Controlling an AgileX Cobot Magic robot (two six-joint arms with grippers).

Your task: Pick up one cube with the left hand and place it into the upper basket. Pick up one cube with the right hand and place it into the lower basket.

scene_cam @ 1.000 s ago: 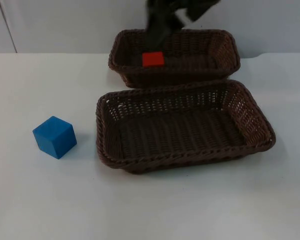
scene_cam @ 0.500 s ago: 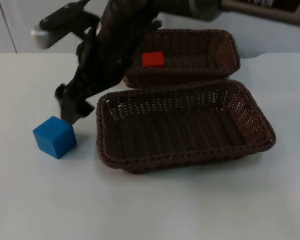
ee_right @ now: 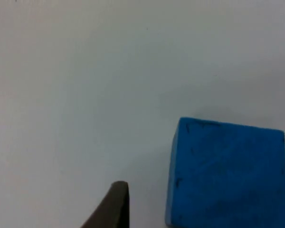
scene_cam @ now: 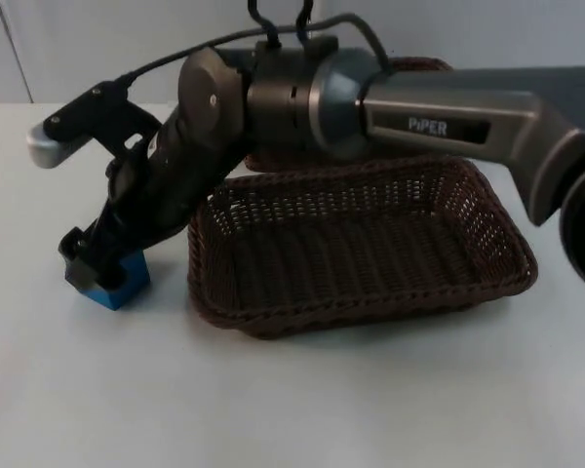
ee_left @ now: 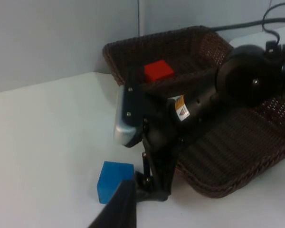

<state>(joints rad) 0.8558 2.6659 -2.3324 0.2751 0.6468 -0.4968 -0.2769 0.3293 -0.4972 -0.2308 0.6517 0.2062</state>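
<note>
One cube left to fetch: my right claw (scene_cam: 96, 268) hangs at the blue cube (scene_cam: 117, 284), lower left of the top view, on the table (scene_cam: 302, 400) beside the lower basket (scene_cam: 366, 249). Its fingers are parted. My worry: the cube sits off to one side of my fingertip, so closing may shove it away. The red cube (ee_left: 158, 71) lies in the upper basket (ee_left: 180, 45). My left claw (ee_left: 121, 211) waits. White table, grey wall behind.
</note>
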